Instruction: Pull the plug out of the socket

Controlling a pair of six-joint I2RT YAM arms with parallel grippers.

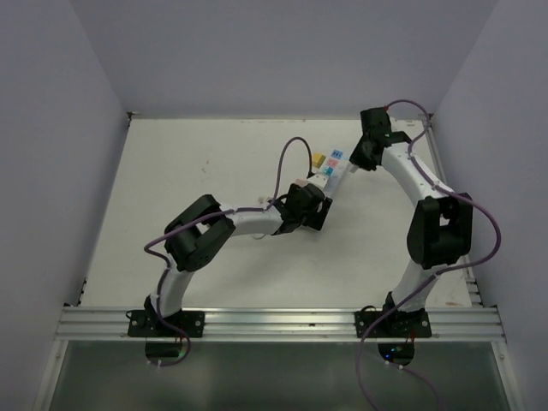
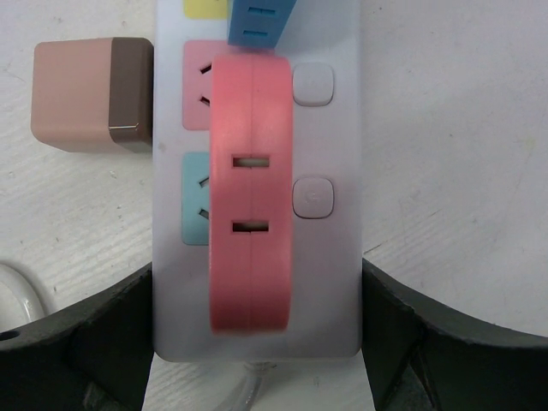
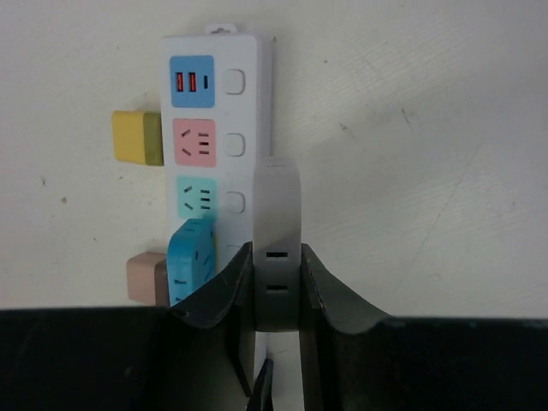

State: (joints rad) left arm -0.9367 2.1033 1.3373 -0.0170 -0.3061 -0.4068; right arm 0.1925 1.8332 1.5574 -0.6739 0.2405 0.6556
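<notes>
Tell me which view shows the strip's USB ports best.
Right wrist: the USB ports sit unobstructed, red inside a blue face on the power strip. Top external shows only a blue speck; left wrist misses them.

- Off-white table (image 1: 214,257), matte, with a few small scuffs.
- Plain pale grey-lilac walls box it in: back wall (image 1: 282,51), left wall (image 1: 43,171), right wall (image 1: 509,171).
- Aluminium rail (image 1: 282,318) runs along the near table edge.
- Dark glossy panel (image 1: 282,377) sits below the rail.
- Light is even and soft.

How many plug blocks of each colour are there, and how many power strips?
Power strip: 1
Yellow plug block: 1
Tan plug block: 1
Blue plug block: 1
Pink plug block: 1
Grey plug block, held in the right end effector: 1
Total: 6
</notes>
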